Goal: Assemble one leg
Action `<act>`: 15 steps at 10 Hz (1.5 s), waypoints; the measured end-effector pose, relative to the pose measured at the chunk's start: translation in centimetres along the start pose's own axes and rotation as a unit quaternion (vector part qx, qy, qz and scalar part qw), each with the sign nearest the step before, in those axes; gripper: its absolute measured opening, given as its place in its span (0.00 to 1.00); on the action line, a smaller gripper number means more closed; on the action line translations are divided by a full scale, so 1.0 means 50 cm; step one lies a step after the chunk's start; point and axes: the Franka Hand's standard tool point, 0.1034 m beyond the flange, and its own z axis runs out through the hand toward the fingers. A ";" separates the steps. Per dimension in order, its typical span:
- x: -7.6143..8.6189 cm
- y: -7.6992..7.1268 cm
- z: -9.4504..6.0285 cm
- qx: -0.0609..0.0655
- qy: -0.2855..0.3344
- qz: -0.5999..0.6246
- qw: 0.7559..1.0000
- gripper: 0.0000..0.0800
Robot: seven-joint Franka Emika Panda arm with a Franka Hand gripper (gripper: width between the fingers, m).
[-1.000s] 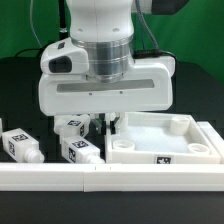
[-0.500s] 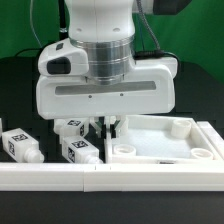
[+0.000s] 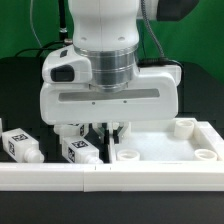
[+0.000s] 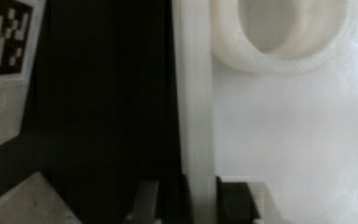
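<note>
arm (image 3: 108,70): upright, low over tray (image 3: 165,150) edge | fingers (image 4: 240,198): narrow, astride tray wall | grip: cannot tell

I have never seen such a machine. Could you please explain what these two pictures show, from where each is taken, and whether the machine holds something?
The big white machine is a robot arm; at its lower end is a two-finger gripper, its hand. The exterior view comes from a camera standing off the arm; the wrist view comes from a camera on the wrist, looking past the dark fingertips. On the black table lie small white plastic blocky legs with black-and-white square tags; another lies at the exterior view's left. Beside them lies a large white square tray with round corner sockets. In the wrist view the tray's wall stands between the two fingers; whether they pinch it, I cannot tell. No leg is held.
</note>
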 end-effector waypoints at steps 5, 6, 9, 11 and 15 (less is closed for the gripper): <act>0.000 0.000 0.000 -0.001 0.000 -0.002 1.000 0.36; 0.000 0.000 0.000 -0.001 0.000 -0.002 1.000 0.54; -0.002 -0.004 -0.030 0.002 0.000 0.004 1.000 0.80; -0.015 0.010 -0.060 0.003 0.005 0.000 1.000 0.81; -0.048 0.085 -0.067 0.006 0.024 -0.002 1.000 0.81</act>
